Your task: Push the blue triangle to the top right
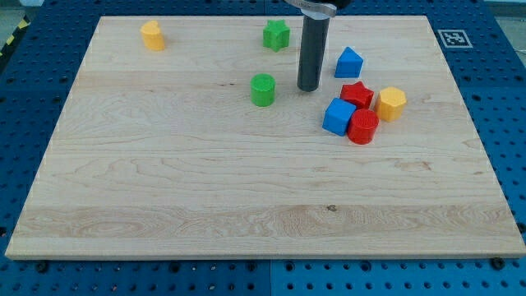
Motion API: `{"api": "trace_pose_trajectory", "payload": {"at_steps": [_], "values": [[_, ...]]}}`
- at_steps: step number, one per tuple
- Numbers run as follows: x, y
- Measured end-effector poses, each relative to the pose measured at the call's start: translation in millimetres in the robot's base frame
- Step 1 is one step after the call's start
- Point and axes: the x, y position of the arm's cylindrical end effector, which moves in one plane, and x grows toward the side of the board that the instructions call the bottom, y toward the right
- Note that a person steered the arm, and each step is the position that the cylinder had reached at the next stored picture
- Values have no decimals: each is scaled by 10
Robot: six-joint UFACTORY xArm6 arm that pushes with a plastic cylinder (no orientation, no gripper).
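My tip (310, 88) is resting on the board (164, 197), a bare rod with no jaws to open or clench.

A green cylinder (262, 90) is sitting to its left, a green star (276, 34) above; the blue triangle (348, 62) is standing upright just right of it, above a cluster of red star (357, 94), blue cube (338, 117), red cylinder (362, 127) and yellow block (391, 104).

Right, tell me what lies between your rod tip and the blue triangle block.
Nothing: in the camera view, only bare wooden board separates my tip from the blue triangle block, up to its right.
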Motion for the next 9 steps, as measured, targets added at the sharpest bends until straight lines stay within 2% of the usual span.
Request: {"api": "trace_pose_trajectory", "payload": {"at_steps": [3, 5, 7, 8, 9], "values": [[-84, -5], [-257, 603], [-802, 1082], [-802, 1313], [-886, 1236]]}}
